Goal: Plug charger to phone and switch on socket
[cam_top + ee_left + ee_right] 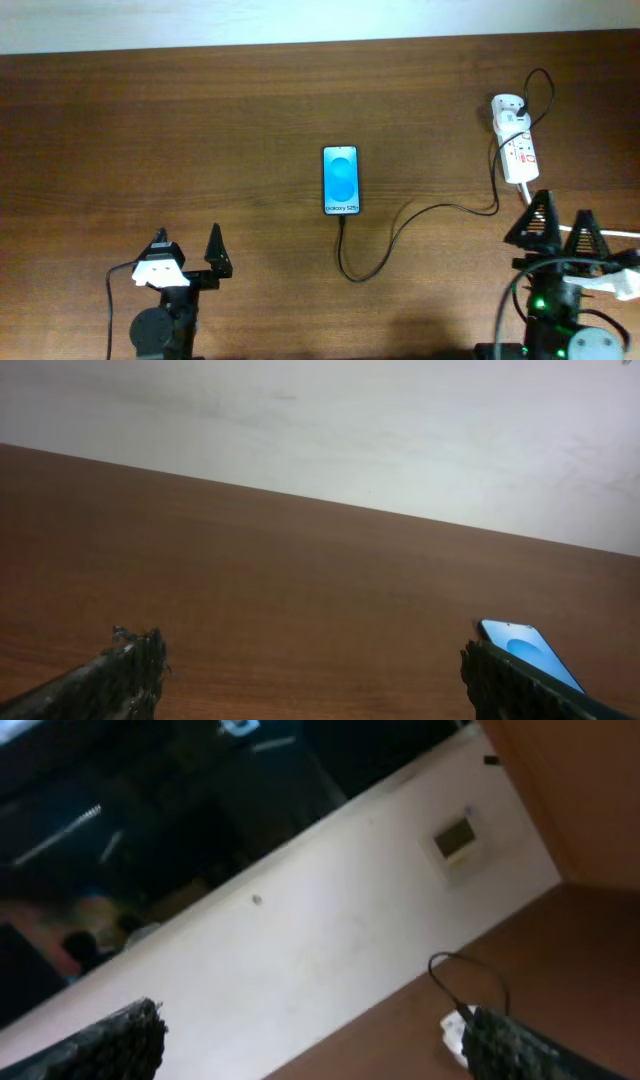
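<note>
1. Overhead view: the slim, black-edged phone (340, 180) with a light blue screen lies flat near the middle of the dark brown wooden table (150, 120).
   - The charger (450, 206), a thin black cable, leaves the phone's near end, loops toward the robot and crosses right to the socket (520, 152). The socket is a white oblong power strip with red markings at the far right of the table.
   - The charger's white plug adapter (507, 106) sits at the strip's far end.
   - The cable tip touches the phone's edge, but I cannot tell whether it is fully seated.
   - The left gripper (187, 248) and the right gripper (562, 222) hover at the near edge, jaws spread wide and holding nothing. The right one is just beside the socket's near end.
   - Plugging looks done, so I judge that switching on is the step in hand. That calls for the right arm to reach forward over the strip and press one fingertip onto a small red switch.
2. Left wrist view: the left gripper (312, 652) is wide open and empty, with bare table (300, 560) between its fingers. The phone (530, 648) lies just beside the right-hand finger.
3. Right wrist view: the camera tilts up at a pale wall (330, 950). The right gripper (315, 1025) is open and empty. A loop of the charger (435, 970) shows above a white corner that could be either the adapter or the strip.
4. Containers: none appear in any view. Only the socket holds something, and that is the plug adapter.
</note>
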Available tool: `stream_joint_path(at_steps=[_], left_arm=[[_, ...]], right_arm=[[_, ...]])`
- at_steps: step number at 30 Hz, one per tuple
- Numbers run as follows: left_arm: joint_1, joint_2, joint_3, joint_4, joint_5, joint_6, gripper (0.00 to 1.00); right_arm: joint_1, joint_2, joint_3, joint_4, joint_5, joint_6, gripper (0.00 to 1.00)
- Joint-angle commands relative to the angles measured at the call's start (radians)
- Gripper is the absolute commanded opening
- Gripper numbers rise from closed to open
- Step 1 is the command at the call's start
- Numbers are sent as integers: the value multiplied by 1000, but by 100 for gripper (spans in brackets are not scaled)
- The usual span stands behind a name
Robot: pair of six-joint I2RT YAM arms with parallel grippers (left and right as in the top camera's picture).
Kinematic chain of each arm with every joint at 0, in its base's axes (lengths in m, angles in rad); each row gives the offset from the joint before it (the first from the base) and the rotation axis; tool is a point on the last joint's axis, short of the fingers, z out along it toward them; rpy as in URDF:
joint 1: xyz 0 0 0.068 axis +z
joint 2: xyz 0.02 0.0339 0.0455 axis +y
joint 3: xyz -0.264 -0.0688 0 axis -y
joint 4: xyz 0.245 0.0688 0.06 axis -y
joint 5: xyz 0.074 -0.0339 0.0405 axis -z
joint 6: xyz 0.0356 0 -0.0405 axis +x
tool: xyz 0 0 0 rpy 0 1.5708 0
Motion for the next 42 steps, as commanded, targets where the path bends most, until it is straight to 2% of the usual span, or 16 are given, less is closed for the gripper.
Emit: stream_joint_path(at_steps=[1,5,12,15,24,32,36,42], left_arm=[[-4,-2,-8,2,10,16,99],[-4,-2,-8,2,10,16,99],[-4,-2,-8,2,10,16,99],[-4,-2,-8,2,10,16,99],[-4,-2,-8,2,10,16,99],[-4,-2,-8,2,10,16,99],[-4,-2,-8,2,10,16,99],[-4,-2,-8,2,10,16,99]], right_arm=[[-61,-93,-140,146,-171,-164,99],[-133,-93,-225,186,-226,-172,99],[-135,-93,-375,186,-198,-217,99],[-135,-93,-404,185,-234,-303,99],[-135,-93,-416,57,-230,-378,99],[-110,-93,-416,59,-245,-416,99],[-34,-93,-416,58,-246,-521,99],[-34,-93,-416,58,-245,-518,99]])
